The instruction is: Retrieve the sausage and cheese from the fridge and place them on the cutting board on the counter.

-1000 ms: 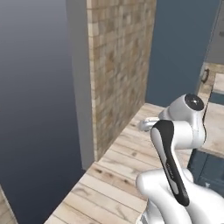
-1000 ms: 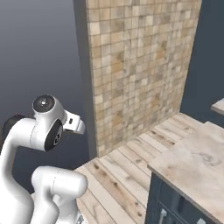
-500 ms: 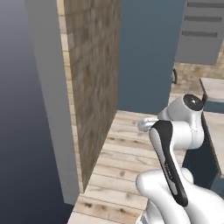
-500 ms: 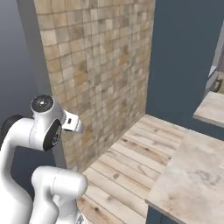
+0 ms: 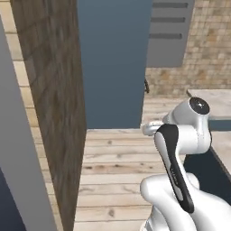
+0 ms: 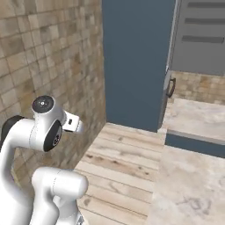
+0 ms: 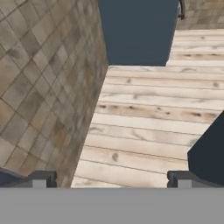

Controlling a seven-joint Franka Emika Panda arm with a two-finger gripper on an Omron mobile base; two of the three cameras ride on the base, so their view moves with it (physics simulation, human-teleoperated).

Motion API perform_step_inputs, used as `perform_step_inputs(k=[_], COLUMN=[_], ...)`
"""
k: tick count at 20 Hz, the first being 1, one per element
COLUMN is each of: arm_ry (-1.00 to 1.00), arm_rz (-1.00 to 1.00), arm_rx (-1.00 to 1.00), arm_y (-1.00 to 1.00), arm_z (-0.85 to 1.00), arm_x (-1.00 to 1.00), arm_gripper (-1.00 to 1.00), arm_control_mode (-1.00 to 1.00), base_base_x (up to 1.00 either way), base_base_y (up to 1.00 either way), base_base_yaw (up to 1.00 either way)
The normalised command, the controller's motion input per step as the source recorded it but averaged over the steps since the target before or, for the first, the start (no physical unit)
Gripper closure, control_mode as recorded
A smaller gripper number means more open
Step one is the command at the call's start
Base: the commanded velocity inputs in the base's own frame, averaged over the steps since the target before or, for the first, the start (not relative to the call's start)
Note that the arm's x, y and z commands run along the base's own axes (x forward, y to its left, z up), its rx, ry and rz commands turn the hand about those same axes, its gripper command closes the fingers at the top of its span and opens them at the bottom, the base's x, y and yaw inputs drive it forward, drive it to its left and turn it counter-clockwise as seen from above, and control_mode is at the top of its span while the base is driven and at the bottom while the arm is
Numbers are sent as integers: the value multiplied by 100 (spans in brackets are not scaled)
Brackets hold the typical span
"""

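Tiles cover the wall (image 6: 48, 66) on the left, with a plank floor (image 7: 144, 109) beside it. Gripper (image 7: 111, 177) hangs over those planks, fingers spread wide, empty. Farther right stands the dark blue panel (image 6: 136, 61), then the counter (image 6: 193, 176) at the right edge.

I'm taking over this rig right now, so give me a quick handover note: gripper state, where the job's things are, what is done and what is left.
Gripper: open, holding nothing, carried over the wooden floor.
Things: the counter lies to the arm's right. Ahead stand a tall dark blue unit and a tiled wall. I can't pick out the sausage, cheese, cutting board or fridge interior.
Done: nothing I can confirm.
Left: reach and open the fridge, take out the sausage and cheese, set both on the cutting board.
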Motion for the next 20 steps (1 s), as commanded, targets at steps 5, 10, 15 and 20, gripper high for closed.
perform_step_inputs(k=[5,10,15,20], arm_ry=[0,0,0,0], arm_rz=[0,0,0,0], arm_rx=[0,0,0,0], arm_y=[0,0,0,0], arm_z=[0,0,0,0], arm_x=[0,0,0,0], arm_gripper=[-100,-100,-100,-100], arm_control_mode=[100,100,100,100], base_base_x=[100,100,100,100], base_base_y=[21,36,49,33], base_base_yaw=[-46,-44,-42,-47])
